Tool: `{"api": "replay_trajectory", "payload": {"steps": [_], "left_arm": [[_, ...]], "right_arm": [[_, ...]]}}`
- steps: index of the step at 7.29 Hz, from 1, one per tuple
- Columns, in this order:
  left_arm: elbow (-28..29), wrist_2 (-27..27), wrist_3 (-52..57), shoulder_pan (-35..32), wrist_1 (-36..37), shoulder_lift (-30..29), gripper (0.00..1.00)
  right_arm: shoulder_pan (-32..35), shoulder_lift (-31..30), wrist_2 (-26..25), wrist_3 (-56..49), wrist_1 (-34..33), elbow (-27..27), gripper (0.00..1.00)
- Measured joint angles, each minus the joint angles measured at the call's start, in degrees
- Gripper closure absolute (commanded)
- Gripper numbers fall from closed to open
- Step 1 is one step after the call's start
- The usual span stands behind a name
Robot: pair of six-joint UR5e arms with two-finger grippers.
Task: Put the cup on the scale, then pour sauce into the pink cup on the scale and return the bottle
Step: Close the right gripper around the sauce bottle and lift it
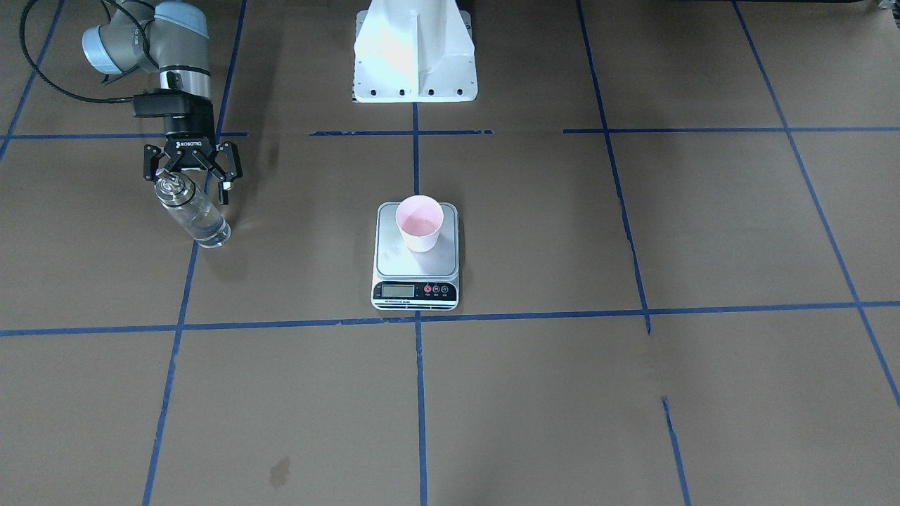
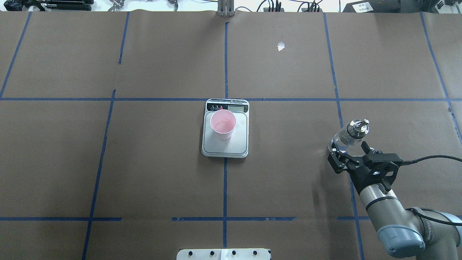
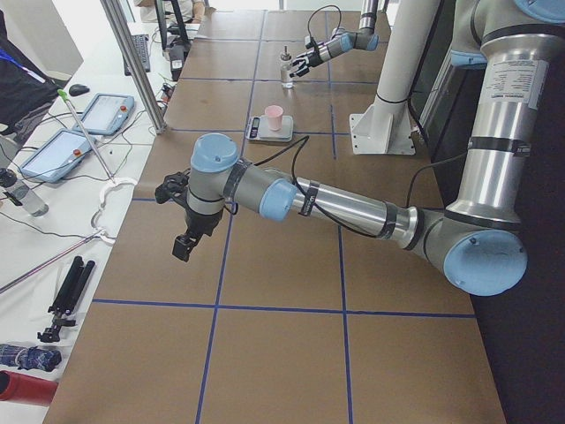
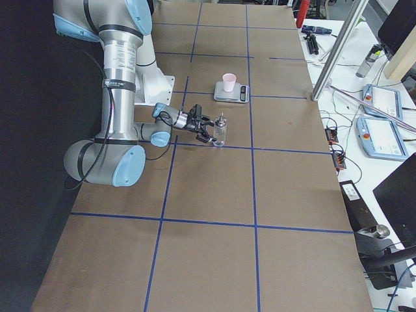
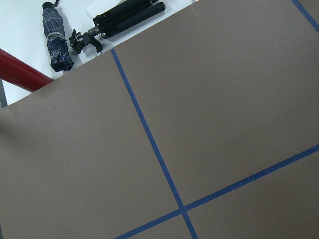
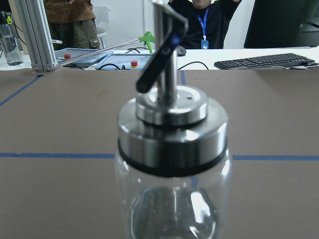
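Observation:
The pink cup (image 1: 420, 223) stands on the silver scale (image 1: 394, 261) at the table's middle, a little clear liquid in it; it also shows in the overhead view (image 2: 223, 124). The clear glass bottle (image 1: 193, 211) with its silver spout cap stands upright on the table on the robot's right side (image 2: 348, 134). My right gripper (image 1: 188, 184) is open, its fingers spread on either side of the bottle's top, not closed on it. The right wrist view shows the bottle's cap (image 6: 172, 134) very close. My left gripper (image 3: 183, 247) hangs over the near table end; it is open.
The white robot base (image 1: 415, 56) stands behind the scale. A small white scrap (image 2: 280, 46) lies on the far table. A folded umbrella (image 5: 55, 35) and a black tripod (image 5: 127, 17) lie beyond the table's left end. Desks with tablets (image 3: 106, 110) line the operators' side.

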Motion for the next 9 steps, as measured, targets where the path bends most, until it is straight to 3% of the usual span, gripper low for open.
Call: {"api": "replay_trajectory", "payload": {"steps": [6,9], "left_arm": [[0.0,-0.1,0.0,0.0,0.0,0.0,0.0],[0.0,-0.1,0.0,0.0,0.0,0.1,0.0]], "right_arm": [[2.3,1.6,-0.1,-2.1,0.0,-0.3,0.0],[2.8,3.1,-0.3,-2.0,0.1,-2.1,0.52]]}}
